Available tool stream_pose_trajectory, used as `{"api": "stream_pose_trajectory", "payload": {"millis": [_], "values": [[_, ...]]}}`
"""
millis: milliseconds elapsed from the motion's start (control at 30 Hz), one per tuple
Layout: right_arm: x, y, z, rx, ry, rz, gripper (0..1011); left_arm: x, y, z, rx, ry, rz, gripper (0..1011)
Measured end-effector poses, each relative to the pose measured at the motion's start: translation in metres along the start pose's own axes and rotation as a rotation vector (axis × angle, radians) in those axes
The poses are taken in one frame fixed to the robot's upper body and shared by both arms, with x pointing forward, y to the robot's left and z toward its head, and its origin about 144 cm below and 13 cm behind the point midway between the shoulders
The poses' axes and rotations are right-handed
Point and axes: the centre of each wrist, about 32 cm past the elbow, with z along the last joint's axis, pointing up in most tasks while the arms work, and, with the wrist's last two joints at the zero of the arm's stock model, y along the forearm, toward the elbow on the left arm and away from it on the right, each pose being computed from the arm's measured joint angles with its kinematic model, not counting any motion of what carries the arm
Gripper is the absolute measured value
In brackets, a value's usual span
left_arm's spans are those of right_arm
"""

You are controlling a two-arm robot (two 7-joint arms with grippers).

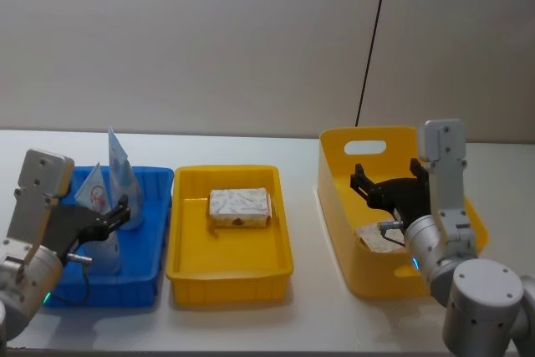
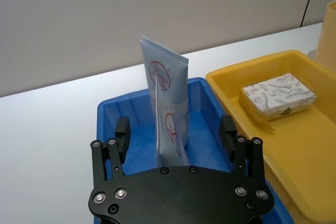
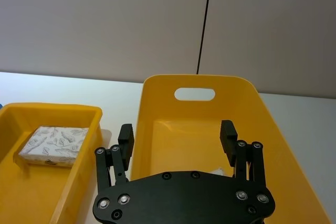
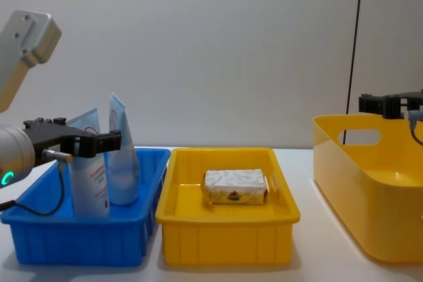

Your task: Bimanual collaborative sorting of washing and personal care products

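two pale-blue squeeze tubes stand cap-down in the blue tray (image 1: pixel 100 294), the nearer tube (image 2: pixel 170 129) seen edge-on and close against the rear tube (image 2: pixel 165 80), which shows a red round logo and text on its flat face. the left gripper (image 2: pixel 175 127) hangs at the nearer tube with its fingers spread wide, one on either side and neither touching. any move away from there should go straight up and back, because these tubes are tall and narrow-footed and look easy to tip with a brushing finger. the right gripper (image 3: pixel 176 130) hovers over the big yellow basket (image 1: pixel 376 277), its fingers also wide apart and empty, and the small whitish pouch (image 1: pixel 374 238) lies on the basket floor below, near the front wall. the nearer tube looks like the next pick. for the pouch, the gripper should come down vertically, centred on it and clear of the basket walls, then close across its thicker middle, since the crinkled skin will likely slip or fold if caught by a corner. the silvery-white bar (image 1: pixel 239 206), brick-shaped with a faint leafy print on its wrapper, lies flat in the middle of the yellow tray (image 1: pixel 230 286), between the blue tray and the basket.
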Motion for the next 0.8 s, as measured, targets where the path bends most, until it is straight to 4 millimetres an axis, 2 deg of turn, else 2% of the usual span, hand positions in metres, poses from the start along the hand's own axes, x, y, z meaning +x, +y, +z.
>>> {"api": "stream_pose_trajectory", "payload": {"millis": [367, 467, 533, 567, 667, 700, 733, 800], "values": [[0.000, 0.000, 0.000, 0.000, 0.000, 0.000, 1004, 0.004, -0.017, -0.010, 0.028, 0.016, -0.007, 1002], [0.000, 0.000, 0.000, 0.000, 0.000, 0.000, 1004, 0.004, -0.021, -0.013, 0.037, 0.018, -0.009, 972], [0.000, 0.000, 0.000, 0.000, 0.000, 0.000, 1004, 0.004, -0.022, -0.014, 0.040, 0.019, -0.010, 925], [0.000, 0.000, 0.000, 0.000, 0.000, 0.000, 1004, 0.004, -0.023, -0.015, 0.044, 0.021, -0.010, 870], [0.000, 0.000, 0.000, 0.000, 0.000, 0.000, 1004, 0.004, -0.024, -0.016, 0.048, 0.024, -0.010, 815], [0.000, 0.000, 0.000, 0.000, 0.000, 0.000, 1003, 0.004, -0.025, -0.017, 0.050, 0.025, -0.010, 763], [0.000, 0.000, 0.000, 0.000, 0.000, 0.000, 1004, 0.003, -0.026, -0.017, 0.052, 0.026, -0.010, 763], [0.000, 0.000, 0.000, 0.000, 0.000, 0.000, 1004, 0.003, -0.026, -0.017, 0.054, 0.028, -0.010, 684]]}}
